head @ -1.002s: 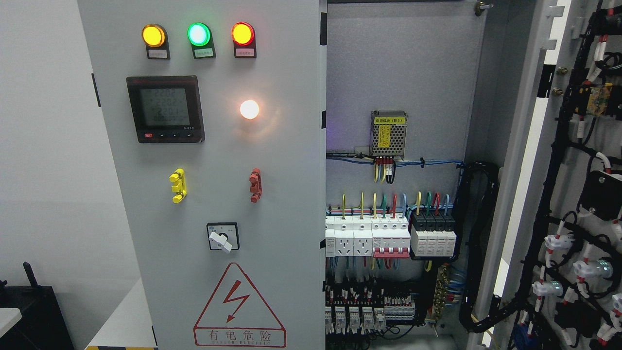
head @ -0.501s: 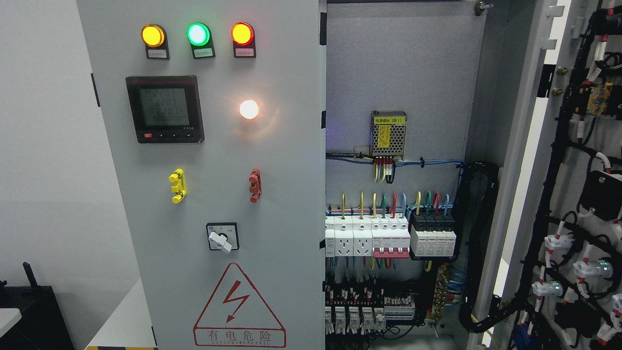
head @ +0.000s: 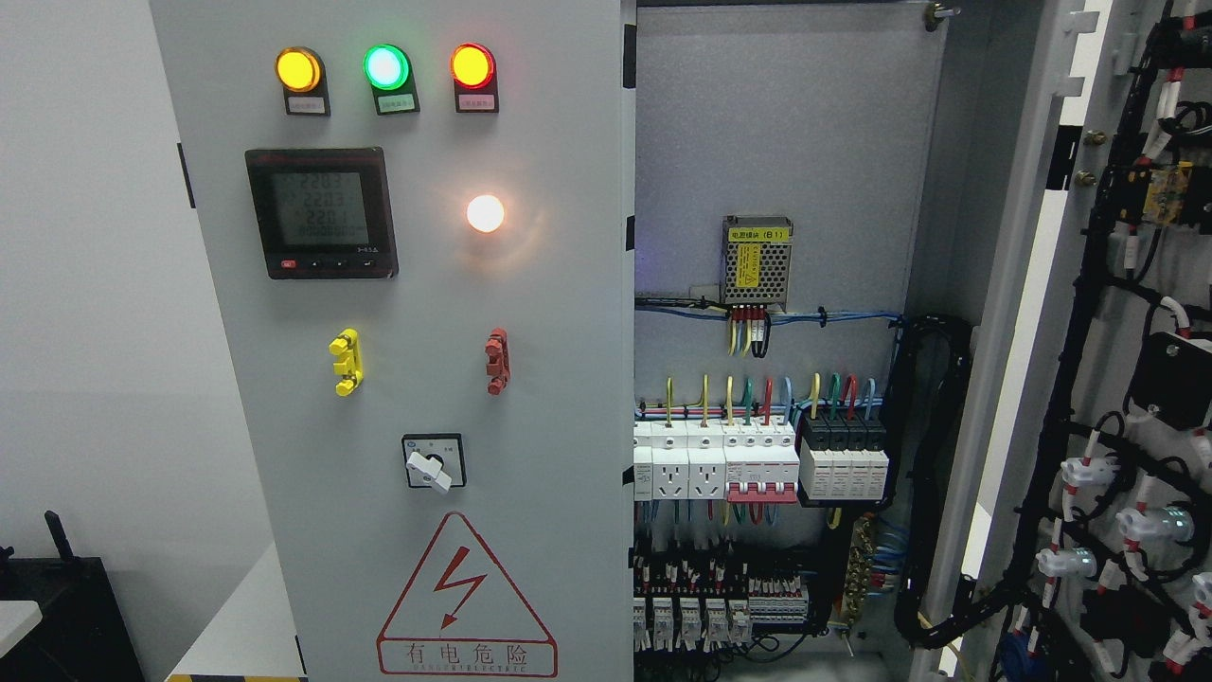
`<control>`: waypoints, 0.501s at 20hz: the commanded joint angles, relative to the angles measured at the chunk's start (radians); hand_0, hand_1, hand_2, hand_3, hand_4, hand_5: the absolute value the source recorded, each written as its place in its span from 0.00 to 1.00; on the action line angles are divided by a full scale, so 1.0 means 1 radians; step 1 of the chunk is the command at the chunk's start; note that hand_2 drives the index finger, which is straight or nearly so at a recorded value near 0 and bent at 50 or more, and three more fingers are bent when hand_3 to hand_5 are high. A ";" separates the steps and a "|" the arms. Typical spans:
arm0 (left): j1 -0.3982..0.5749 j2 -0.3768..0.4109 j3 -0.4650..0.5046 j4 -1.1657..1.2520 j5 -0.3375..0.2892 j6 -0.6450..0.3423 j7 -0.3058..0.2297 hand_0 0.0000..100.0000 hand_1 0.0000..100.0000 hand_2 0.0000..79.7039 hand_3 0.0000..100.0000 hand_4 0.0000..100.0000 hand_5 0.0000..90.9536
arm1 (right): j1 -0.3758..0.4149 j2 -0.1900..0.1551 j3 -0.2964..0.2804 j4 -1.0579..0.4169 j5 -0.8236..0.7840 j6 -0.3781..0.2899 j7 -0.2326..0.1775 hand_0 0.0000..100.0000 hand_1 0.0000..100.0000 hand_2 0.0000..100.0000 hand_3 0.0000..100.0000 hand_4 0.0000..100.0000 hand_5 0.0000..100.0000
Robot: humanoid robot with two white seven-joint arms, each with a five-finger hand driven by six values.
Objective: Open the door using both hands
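Right door (head: 1117,379) swung wide; left door (head: 426,379) shut.

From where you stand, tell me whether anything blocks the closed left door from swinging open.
Nothing visible blocks the left door: its front is bare of obstacles. Neither hand is in view, so their path cannot be judged. A black box sits low at the left near its hinge side. The right door already stands open.

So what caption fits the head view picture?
Electrical cabinet: left door shut with lamps lit, right door swung open, wiring exposed.
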 commanded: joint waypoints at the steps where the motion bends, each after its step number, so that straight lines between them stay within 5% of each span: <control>1: -0.005 -0.061 0.092 0.043 -0.032 0.019 0.067 0.00 0.00 0.00 0.00 0.03 0.00 | 0.000 0.000 0.000 0.000 0.000 -0.001 -0.001 0.00 0.00 0.00 0.00 0.00 0.00; 3: -0.005 -0.061 0.107 0.042 -0.025 0.021 0.111 0.00 0.00 0.00 0.00 0.03 0.00 | 0.000 0.000 0.000 0.000 0.000 -0.001 -0.001 0.00 0.00 0.00 0.00 0.00 0.00; 7: -0.005 -0.061 0.128 0.034 -0.003 0.036 0.115 0.00 0.00 0.00 0.00 0.03 0.00 | -0.002 0.000 -0.003 -0.001 0.000 -0.001 -0.001 0.00 0.00 0.00 0.00 0.00 0.00; 10: -0.005 -0.061 0.133 0.033 0.081 0.040 0.112 0.00 0.00 0.00 0.00 0.03 0.00 | -0.023 -0.002 -0.003 -0.001 0.002 -0.001 -0.001 0.00 0.00 0.00 0.00 0.00 0.00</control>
